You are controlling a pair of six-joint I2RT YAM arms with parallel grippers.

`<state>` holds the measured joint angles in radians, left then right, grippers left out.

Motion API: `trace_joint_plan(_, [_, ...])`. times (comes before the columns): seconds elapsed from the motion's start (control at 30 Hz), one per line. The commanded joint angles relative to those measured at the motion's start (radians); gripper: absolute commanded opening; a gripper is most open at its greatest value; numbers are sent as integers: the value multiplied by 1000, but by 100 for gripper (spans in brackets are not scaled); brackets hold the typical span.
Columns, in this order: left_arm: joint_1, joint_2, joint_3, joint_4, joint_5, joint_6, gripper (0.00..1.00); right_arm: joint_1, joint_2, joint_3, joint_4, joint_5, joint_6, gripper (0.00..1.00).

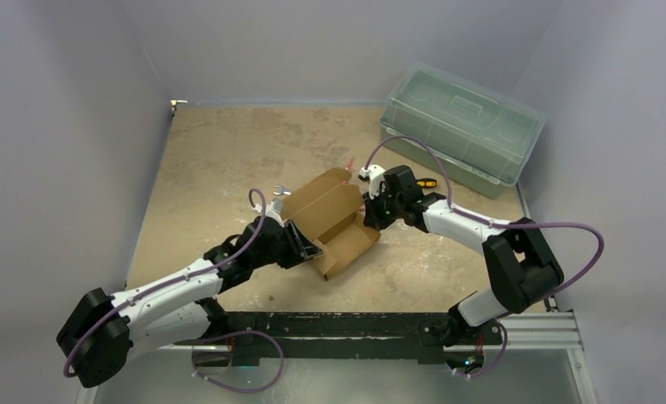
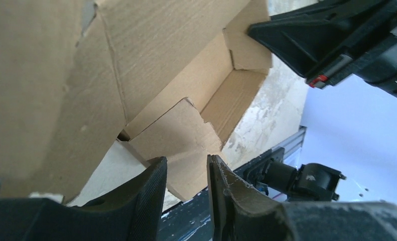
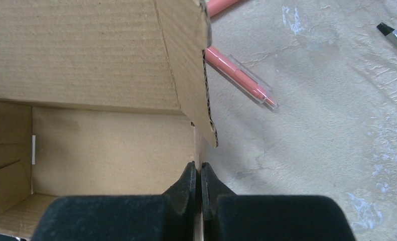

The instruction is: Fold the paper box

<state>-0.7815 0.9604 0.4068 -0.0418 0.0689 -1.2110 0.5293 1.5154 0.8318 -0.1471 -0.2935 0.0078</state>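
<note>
The paper box (image 1: 333,220) sits half-formed near the middle of the table (image 1: 228,151), open side up, with my two arms on it from opposite sides. My right gripper (image 3: 197,168) comes in at the box's 3 o'clock and is pressed together on the thin edge of a side wall, cardboard sandwiched between the pads. My left gripper (image 2: 187,161) is at the box's 8 o'clock with its jaws parted, a loose corner flap (image 2: 178,135) showing in the gap; I cannot tell whether either pad touches it. What worries me: the right pinch holds only a narrow bite of corrugated board, so any sideways pull from the left could, I judge, slide the wall out or crease it off the score line. With the left jaws not closed, that flap looks free to spring open, and closing off-centre might crumple it instead of tucking it. The pink pen (image 3: 239,75) lies just beside the box at its 12 o'clock, so a shove that way could ride the box onto it. As for containers, the box's inside looks bare in the right wrist view. The green-tinted bin (image 1: 460,126) stands at 2 o'clock, well apart, lid on; its contents I cannot make out through the plastic
</note>
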Motion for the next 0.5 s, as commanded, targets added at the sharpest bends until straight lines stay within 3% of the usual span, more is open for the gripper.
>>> trace_joint_plan(0.0, [-5,45,87,-148,-65,18,35,8,-44,30,48,14,-2,0])
trace_joint_plan(0.23, [-10,141,179,-214,-66,40,35,17,-102,15,83,26,-2,0])
trace_joint_plan(0.47, [-11,137,255,-273,-66,103,38,18,-127,10,93,45,-2,0])
